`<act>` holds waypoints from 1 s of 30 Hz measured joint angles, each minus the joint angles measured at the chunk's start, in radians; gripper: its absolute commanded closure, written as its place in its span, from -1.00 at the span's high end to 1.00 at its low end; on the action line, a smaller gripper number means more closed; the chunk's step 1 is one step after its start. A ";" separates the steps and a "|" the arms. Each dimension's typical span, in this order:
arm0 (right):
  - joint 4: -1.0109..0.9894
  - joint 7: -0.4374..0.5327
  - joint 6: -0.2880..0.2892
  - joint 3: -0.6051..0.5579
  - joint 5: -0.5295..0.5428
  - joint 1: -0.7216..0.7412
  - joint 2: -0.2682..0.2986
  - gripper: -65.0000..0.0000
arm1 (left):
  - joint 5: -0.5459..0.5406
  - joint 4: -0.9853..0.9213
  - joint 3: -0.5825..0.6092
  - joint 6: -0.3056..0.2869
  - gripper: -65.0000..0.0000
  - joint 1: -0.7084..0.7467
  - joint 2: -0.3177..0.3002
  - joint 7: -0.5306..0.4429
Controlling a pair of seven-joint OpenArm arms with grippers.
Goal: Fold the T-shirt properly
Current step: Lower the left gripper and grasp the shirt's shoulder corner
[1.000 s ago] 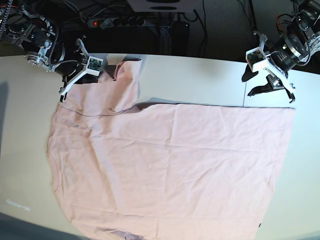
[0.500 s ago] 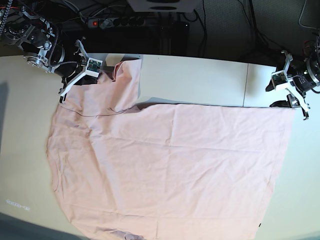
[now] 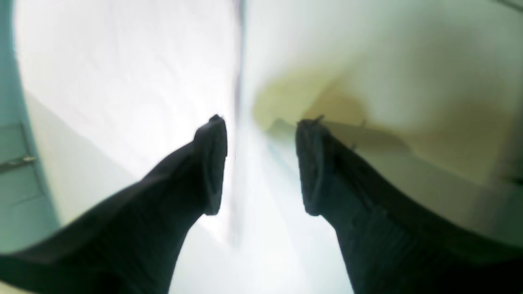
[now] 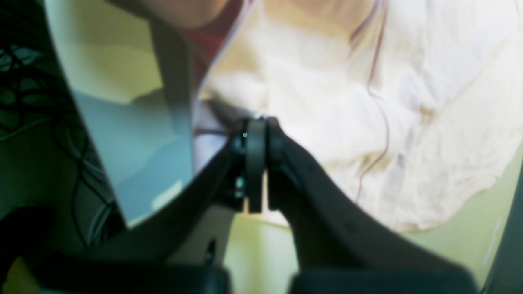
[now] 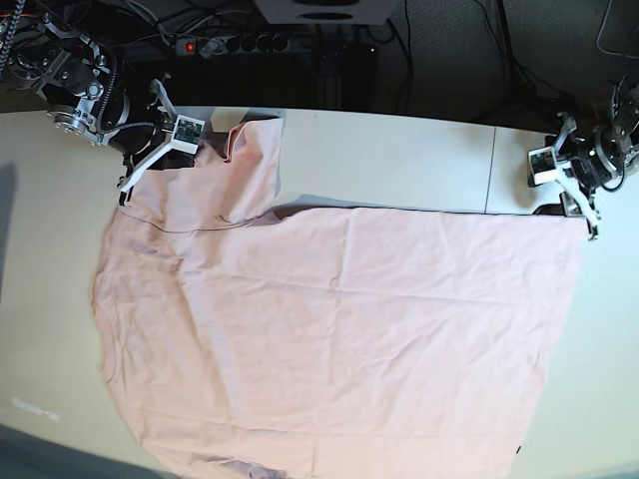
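Spread flat across the pale table [image 5: 399, 150], plain side up: the pink T-shirt [image 5: 339, 339], filling most of the base view from near edge to far. At its far corner, low over the cloth edge, the left gripper [image 3: 261, 163] with jaws parted and nothing between them. Farthest back by the sleeve, the right gripper [image 4: 256, 163], fingers pressed together, the shirt's cloth pinched between them.
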 measured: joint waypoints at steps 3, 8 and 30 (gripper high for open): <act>0.000 -0.001 0.000 0.000 0.000 0.000 0.000 -1.00 | -0.002 -0.045 0.063 0.017 -0.02 -0.077 0.020 0.013; 0.000 -0.009 0.000 0.000 -0.001 0.000 0.001 -1.00 | -0.001 -0.062 0.101 0.003 -0.02 -0.110 0.021 0.025; 0.000 -0.009 0.000 0.000 -0.004 0.001 0.001 -1.00 | 0.002 -0.166 0.097 -0.015 -0.69 -0.126 0.055 -0.056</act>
